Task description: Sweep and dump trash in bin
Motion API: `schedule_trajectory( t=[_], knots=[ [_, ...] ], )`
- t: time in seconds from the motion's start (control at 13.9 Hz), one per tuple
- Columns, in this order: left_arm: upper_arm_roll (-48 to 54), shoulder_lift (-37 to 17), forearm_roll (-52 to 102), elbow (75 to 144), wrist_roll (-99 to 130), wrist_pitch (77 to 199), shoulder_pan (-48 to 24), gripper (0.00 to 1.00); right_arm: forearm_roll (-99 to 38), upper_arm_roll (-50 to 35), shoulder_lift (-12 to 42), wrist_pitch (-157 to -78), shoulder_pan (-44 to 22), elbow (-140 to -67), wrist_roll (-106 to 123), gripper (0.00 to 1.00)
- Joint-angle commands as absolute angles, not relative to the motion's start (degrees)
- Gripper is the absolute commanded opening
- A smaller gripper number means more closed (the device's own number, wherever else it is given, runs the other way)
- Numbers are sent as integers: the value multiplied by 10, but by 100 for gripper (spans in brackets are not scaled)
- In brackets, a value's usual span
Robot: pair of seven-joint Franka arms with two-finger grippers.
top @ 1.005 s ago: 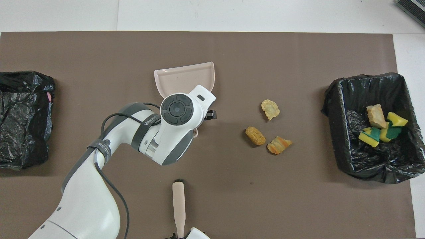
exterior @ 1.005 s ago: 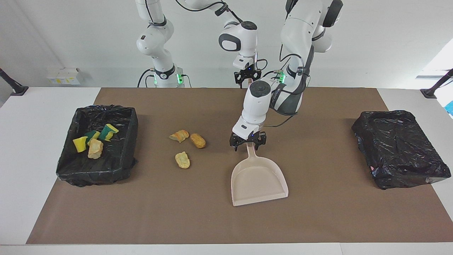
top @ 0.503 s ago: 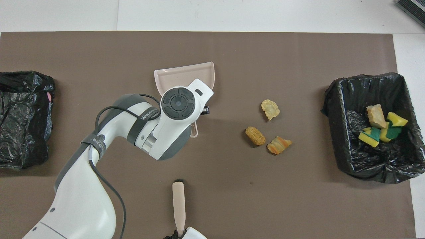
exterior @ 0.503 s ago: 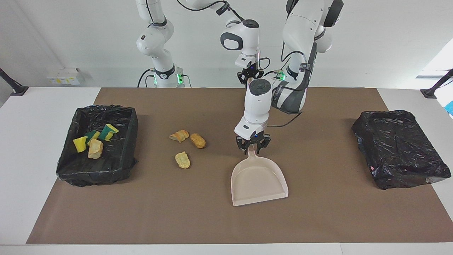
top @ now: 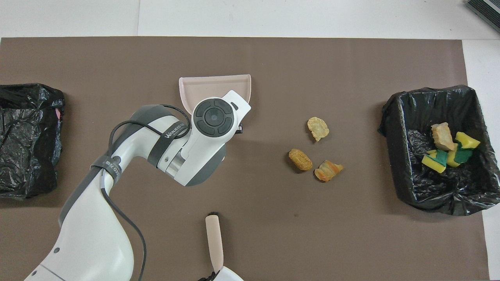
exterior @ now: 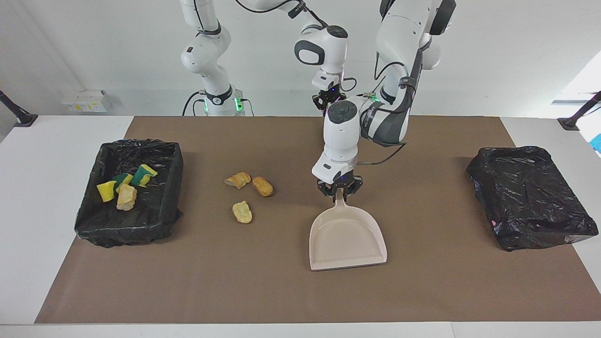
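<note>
i have the left gripper (exterior: 339,191) pinched on the dustpan (exterior: 346,237) handle, pan flat mid-table. the right gripper (exterior: 327,101) is pinched on the brush (top: 214,242) handle, close to the robots. three lumps (exterior: 247,192) lie loose between pan and bin (exterior: 174,155), four scraps (exterior: 124,184) already in it. my worry: so thin a handle could twist in the grip and tip the pan, or a hard sweep sends lumps past its lip.
</note>
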State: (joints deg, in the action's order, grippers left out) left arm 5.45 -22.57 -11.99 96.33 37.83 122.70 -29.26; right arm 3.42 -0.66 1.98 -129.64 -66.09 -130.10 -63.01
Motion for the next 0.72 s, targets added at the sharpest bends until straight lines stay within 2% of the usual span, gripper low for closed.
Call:
schedule_trajectory(
  t=[0.0,0.36,0.65],
  knots=[
    [54,-192,-128,973,277,1195,-278,0,45,-4,-3,-1228,-641,-1294,-628,0],
    [54,-180,-128,974,-25,1125,-246,0,46,-4,-81,-1127,-535,-1290,-608,0],
    [54,-153,-128,1004,-284,1035,-238,0,71,-3,-92,-1017,-428,-1253,-492,0]
  ],
)
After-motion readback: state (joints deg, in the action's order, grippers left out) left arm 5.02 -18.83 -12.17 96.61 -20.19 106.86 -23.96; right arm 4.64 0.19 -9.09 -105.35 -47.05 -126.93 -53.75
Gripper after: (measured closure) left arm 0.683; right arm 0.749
